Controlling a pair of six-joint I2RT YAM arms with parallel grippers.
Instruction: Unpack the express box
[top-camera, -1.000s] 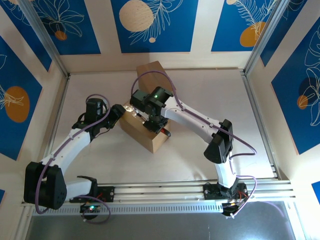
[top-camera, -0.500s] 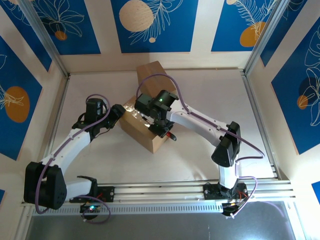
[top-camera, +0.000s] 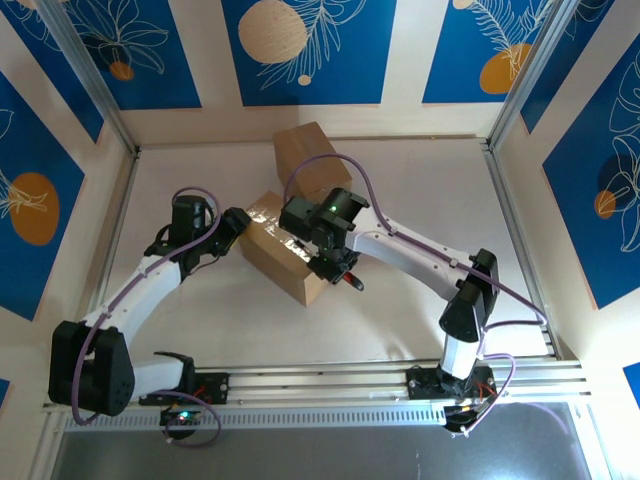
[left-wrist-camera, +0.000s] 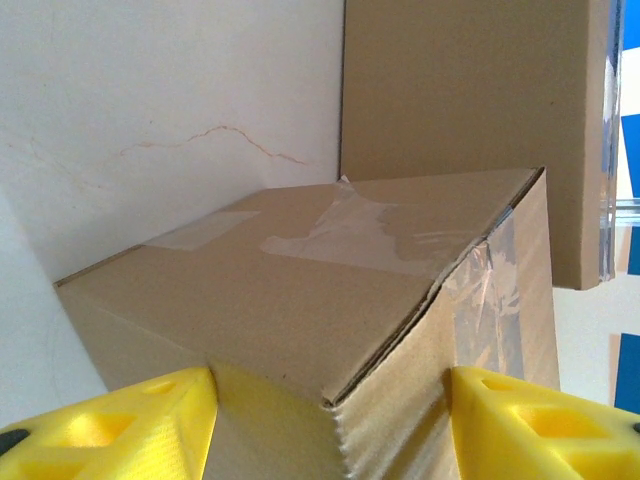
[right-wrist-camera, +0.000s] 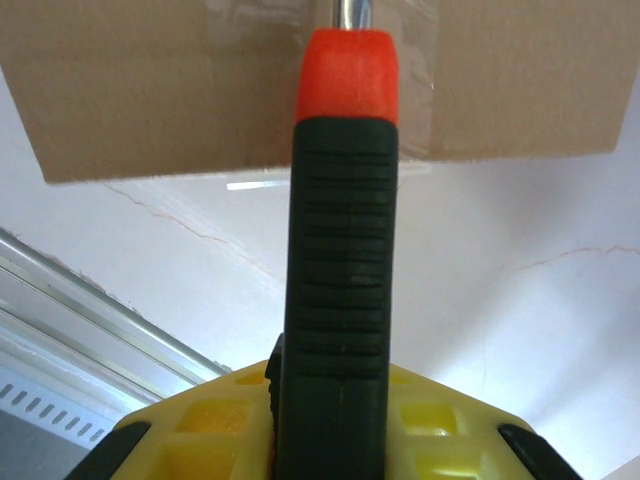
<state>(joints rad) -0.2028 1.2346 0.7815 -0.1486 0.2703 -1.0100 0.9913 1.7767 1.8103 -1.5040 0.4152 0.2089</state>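
Right end effector (top-camera: 340, 268), clenched on the screwdriver (right-wrist-camera: 340, 250), now further toward the box's (top-camera: 288, 252) near-right edge.

Setting: enclosed robot test cell, lab-type. Evidence: white tabletop (top-camera: 400, 190) walled on three sides by panels (top-camera: 300, 50) printed with blue squares and leaf-and-circle motifs; aluminium frame posts (top-camera: 95, 90) at the corners; slotted aluminium rail (top-camera: 320, 385) along the near edge carrying both arm bases; purple cabling (top-camera: 330, 165) looped along the arms. Only cardboard boxes (top-camera: 300, 150) on the surface; no household furnishings.
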